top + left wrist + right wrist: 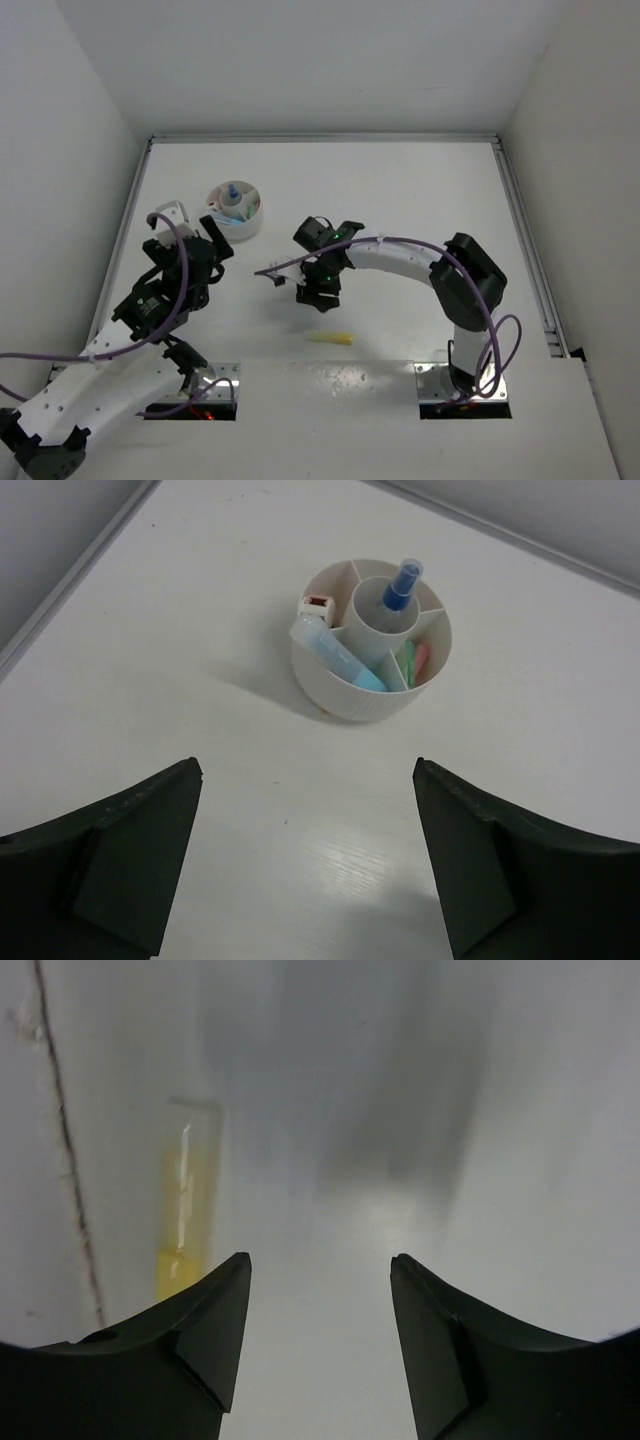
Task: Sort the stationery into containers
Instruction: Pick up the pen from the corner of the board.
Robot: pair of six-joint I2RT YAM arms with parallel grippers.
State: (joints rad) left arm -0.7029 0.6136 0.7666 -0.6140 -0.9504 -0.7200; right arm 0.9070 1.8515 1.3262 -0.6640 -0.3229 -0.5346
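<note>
Both sets of jaws are gaping wide, nothing in either. The left gripper (305, 865) hangs near the white dish (340, 695), which has the blue-capped tube (403, 583) upright in its middle cup, with a light blue marker (345, 660) and pink and green markers (412, 663) in outer pockets. The yellow marker (330, 338) lies on the table (400, 190) near the right gripper (320, 1330), outside its fingers.
</note>
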